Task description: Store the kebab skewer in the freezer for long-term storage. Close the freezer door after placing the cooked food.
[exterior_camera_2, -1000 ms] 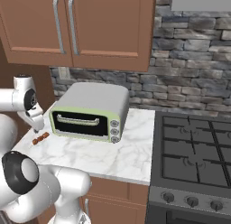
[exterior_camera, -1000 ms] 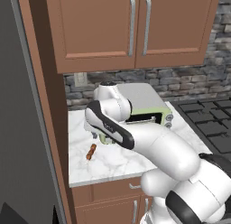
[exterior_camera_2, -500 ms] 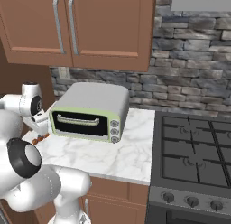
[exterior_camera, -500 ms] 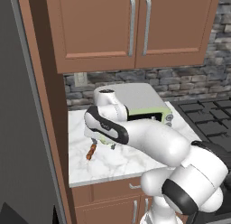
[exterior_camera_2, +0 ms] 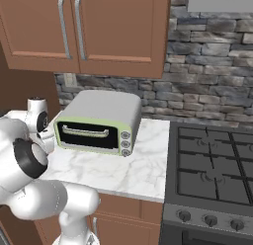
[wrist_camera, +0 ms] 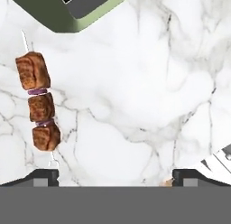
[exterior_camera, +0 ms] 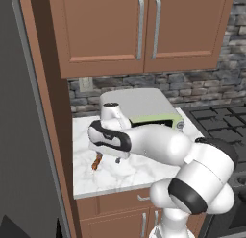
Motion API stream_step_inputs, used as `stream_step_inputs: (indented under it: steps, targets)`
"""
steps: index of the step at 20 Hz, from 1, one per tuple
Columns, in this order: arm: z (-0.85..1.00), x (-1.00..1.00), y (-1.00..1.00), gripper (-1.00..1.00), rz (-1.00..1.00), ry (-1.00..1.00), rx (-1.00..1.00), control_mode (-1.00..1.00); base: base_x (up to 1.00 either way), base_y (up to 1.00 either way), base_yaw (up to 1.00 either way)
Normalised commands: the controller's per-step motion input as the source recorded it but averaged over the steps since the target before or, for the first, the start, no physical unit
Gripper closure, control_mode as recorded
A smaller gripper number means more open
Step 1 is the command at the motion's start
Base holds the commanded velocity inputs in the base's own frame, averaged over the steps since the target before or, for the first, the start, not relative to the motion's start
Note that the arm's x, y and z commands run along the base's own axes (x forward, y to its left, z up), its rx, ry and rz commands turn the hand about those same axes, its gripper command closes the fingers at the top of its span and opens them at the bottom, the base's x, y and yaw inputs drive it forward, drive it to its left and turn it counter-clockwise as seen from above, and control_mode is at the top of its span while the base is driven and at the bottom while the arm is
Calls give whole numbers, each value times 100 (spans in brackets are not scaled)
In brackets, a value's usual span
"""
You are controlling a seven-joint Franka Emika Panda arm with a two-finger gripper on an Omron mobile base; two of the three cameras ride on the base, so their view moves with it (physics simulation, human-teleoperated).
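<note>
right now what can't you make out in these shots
- Claw: in the left base view only its tips show below the white hand; in the hand view its two tips sit at the bottom edge, spread wide.
- Kebab skewer: small in the left base view, partly behind the arm.
- Freezer: cut off by the left edge, door state unclear.
- Toaster oven: the hand view's top edge crops it.

counter [exterior_camera: 139,171]: white marble | on it: kebab skewer [exterior_camera: 97,161], toaster oven [exterior_camera_2: 99,121]
</note>
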Motion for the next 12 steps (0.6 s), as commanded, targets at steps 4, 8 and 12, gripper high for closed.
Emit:
stream_step_inputs:
  steps: [4,8,12]
  targets:
    - [-11,22,17,-100,-6,0,-4,-100,0,0,0]
    - [-11,17,18,-100,-4,0,-6,-100,0,0,0]
    - [-12,19,11,-100,-4,0,-6,-100,0,0,0]
